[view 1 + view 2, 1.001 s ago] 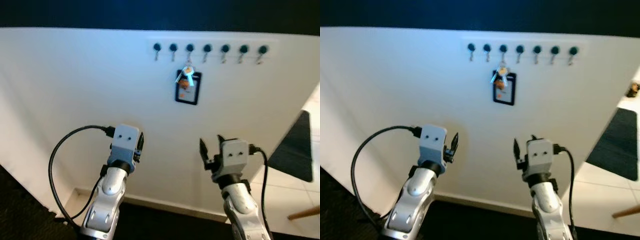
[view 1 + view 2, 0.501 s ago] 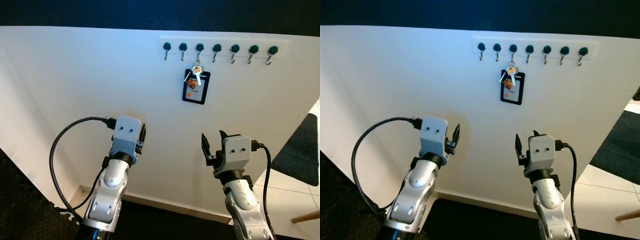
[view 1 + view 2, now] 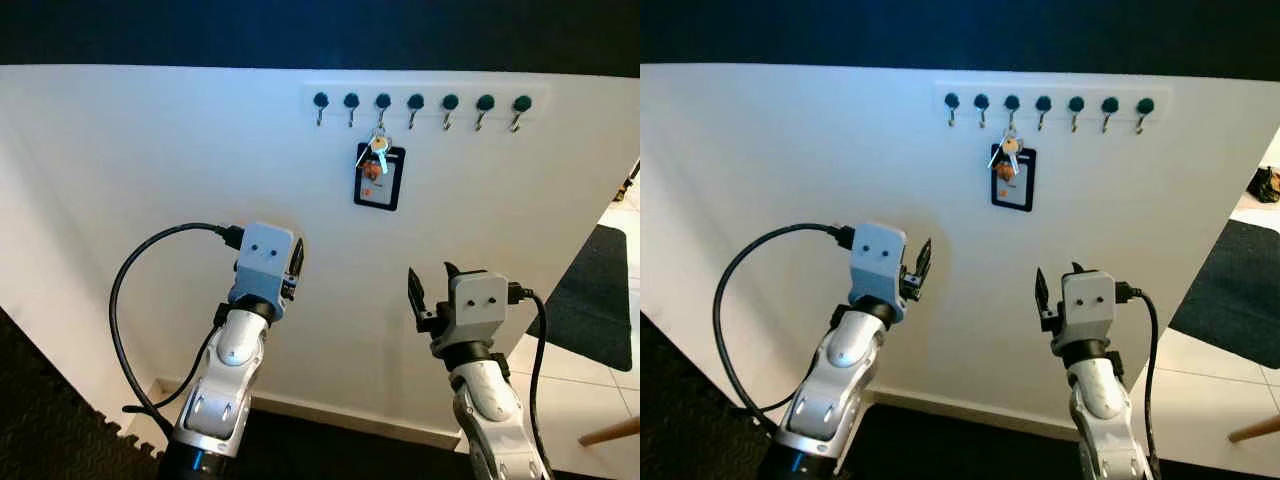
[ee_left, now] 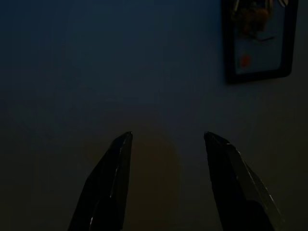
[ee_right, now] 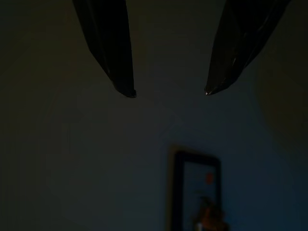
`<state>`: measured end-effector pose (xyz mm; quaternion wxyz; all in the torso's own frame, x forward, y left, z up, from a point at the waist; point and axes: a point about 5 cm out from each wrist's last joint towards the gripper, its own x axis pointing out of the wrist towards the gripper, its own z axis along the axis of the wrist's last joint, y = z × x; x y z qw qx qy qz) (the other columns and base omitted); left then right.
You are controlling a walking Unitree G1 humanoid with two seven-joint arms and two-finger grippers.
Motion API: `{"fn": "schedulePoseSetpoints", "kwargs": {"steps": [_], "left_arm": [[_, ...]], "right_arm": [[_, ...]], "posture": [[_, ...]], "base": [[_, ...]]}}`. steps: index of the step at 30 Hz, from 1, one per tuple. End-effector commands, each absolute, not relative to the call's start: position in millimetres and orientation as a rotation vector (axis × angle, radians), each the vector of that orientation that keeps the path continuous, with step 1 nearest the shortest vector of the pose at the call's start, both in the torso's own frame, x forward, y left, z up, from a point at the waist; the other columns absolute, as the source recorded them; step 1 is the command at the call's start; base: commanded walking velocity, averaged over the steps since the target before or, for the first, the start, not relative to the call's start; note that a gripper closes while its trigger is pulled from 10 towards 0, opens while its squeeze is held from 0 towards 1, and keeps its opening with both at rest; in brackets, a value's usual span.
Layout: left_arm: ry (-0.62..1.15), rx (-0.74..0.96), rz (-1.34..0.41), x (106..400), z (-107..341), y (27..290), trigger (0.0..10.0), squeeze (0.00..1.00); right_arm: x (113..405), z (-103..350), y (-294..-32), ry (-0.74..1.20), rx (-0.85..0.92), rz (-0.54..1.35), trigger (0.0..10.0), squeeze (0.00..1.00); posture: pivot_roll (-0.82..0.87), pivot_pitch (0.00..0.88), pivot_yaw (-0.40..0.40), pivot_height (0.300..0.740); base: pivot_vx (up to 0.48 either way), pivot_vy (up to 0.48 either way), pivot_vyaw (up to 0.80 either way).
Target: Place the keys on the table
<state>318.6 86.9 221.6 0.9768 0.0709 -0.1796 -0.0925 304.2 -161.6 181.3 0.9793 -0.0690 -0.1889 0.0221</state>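
A bunch of keys (image 3: 377, 146) with a black-framed card tag (image 3: 379, 182) hangs from the third hook of a row of hooks (image 3: 418, 102) high on a white wall. Both arms are raised toward the wall, below the keys. My left gripper (image 3: 296, 262) is open, down and to the left of the tag, with nothing between its fingers. My right gripper (image 3: 430, 283) is open too, lower and slightly right of the tag. The dark wrist views show the framed tag (image 4: 258, 41) beyond the left fingers and the same tag (image 5: 197, 190) past the right fingers.
The white wall (image 3: 150, 180) spans the view, with a skirting board (image 3: 330, 410) at the floor. A dark mat (image 3: 598, 300) lies on pale tiles to the right. A wooden leg (image 3: 610, 432) shows at the lower right. Dark flooring (image 3: 40, 420) lies lower left.
The camera view has shifted, so the hooks and keys sit a little further left in the picture. The left arm has risen and come nearer the wall. Both grippers stay open.
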Motion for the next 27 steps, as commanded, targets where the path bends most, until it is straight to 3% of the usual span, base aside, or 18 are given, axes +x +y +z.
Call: {"fn": "schedulePoseSetpoints", "kwargs": {"steps": [1,10,27], "left_arm": [[-0.357,0.120,-0.198,316.7,220.5,83.4,10.0,0.00],[-0.350,0.119,-0.181,316.5,219.8,86.2,10.0,0.00],[-0.335,0.107,-0.172,310.5,214.9,95.3,10.0,0.00]], "right_arm": [[302.4,179.5,-159.8,-0.378,-0.139,0.051,10.0,0.00],[302.3,179.0,-159.1,-0.374,-0.140,0.055,10.0,0.00],[299.5,172.9,-160.8,-0.354,-0.140,0.050,10.0,0.00]], "posture": [[0.00,0.165,0.064,0.740],[0.00,0.167,0.062,0.740],[0.00,0.170,0.059,0.740]], "base": [[0.461,0.000,0.00],[0.407,0.000,0.00],[0.000,0.000,0.00]]}}
